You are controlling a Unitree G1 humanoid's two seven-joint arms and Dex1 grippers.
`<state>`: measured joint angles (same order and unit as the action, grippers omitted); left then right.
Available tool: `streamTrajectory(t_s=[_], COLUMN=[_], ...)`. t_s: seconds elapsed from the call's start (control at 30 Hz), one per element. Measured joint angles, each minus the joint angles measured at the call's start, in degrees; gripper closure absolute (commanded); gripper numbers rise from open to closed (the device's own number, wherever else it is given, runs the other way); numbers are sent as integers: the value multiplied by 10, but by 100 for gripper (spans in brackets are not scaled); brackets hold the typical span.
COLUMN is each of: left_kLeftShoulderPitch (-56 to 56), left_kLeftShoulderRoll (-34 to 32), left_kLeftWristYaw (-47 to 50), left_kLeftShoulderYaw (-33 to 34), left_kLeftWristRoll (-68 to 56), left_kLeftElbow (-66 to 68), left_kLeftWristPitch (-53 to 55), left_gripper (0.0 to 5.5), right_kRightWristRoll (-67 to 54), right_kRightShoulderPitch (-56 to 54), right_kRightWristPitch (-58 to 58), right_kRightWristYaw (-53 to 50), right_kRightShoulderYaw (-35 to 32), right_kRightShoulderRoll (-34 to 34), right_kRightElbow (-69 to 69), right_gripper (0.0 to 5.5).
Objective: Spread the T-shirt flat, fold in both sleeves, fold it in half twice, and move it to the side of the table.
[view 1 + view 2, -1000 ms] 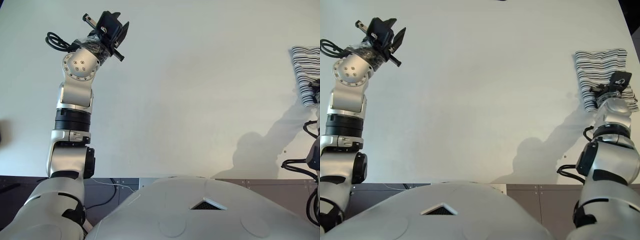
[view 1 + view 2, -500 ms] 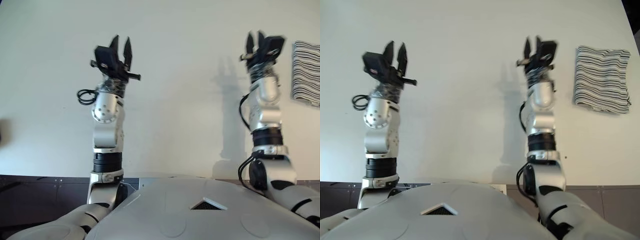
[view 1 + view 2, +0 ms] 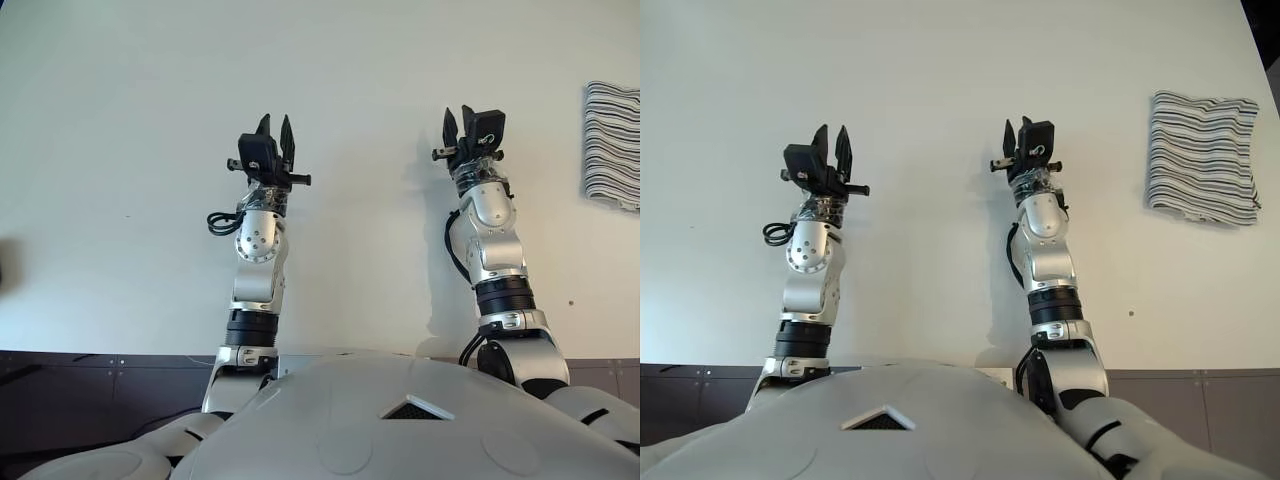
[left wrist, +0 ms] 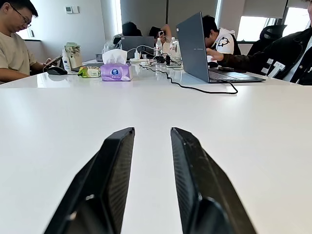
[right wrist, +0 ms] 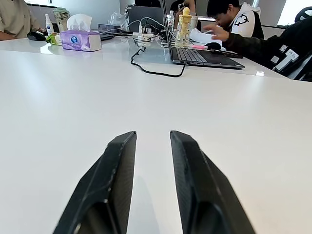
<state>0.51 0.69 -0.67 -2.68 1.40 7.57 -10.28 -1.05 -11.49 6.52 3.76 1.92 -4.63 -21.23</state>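
The striped T-shirt (image 3: 1201, 158), folded into a compact rectangle, lies near the right edge of the white table (image 3: 940, 90). My left gripper (image 3: 830, 136) is raised over the table's middle-left, open, with nothing between its fingers (image 4: 114, 165). My right gripper (image 3: 1017, 131) is raised over the middle, well to the left of the shirt, also open and empty, fingers (image 5: 192, 168) pointing across the table. Both arms stand side by side, clear of the shirt.
At the table's far end stand a tissue box (image 4: 115, 68), an open laptop (image 4: 200, 48), a black cable (image 5: 156, 68) and bottles, with people seated behind. The table's right edge (image 3: 1262, 70) runs close by the shirt.
Both arms have drawn inward toward the table's middle. The right gripper, which was at the shirt one second ago, has left it lying on the right side.
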Motion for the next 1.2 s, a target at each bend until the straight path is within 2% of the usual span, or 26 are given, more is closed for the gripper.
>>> streamTrajectory(t_s=[0.27, 0.57, 0.87, 1.2], left_kLeftShoulderPitch=[-44, -101, -102, -104], left_kLeftShoulderRoll=[12, -6, -1, 1], left_kLeftWristYaw=[19, 13, 11, 16], left_kLeftShoulderYaw=[2, 9, 2, 6], left_kLeftWristRoll=[12, 12, 12, 12], left_kLeftElbow=[44, 95, 101, 108], left_kLeftWristPitch=[-17, -32, -32, -25], left_gripper=[413, 413, 413, 413], right_kRightWristRoll=[18, 18, -26, -24], right_kRightShoulderPitch=[-40, -55, -69, -70], right_kRightWristPitch=[9, 9, -25, -25], right_kRightWristYaw=[-12, -24, -37, -43], right_kRightShoulderYaw=[-9, -22, -74, -76], right_kRightShoulderRoll=[-2, 3, 17, 17], right_kRightElbow=[-42, -62, -94, -98], right_gripper=[423, 423, 423, 423])
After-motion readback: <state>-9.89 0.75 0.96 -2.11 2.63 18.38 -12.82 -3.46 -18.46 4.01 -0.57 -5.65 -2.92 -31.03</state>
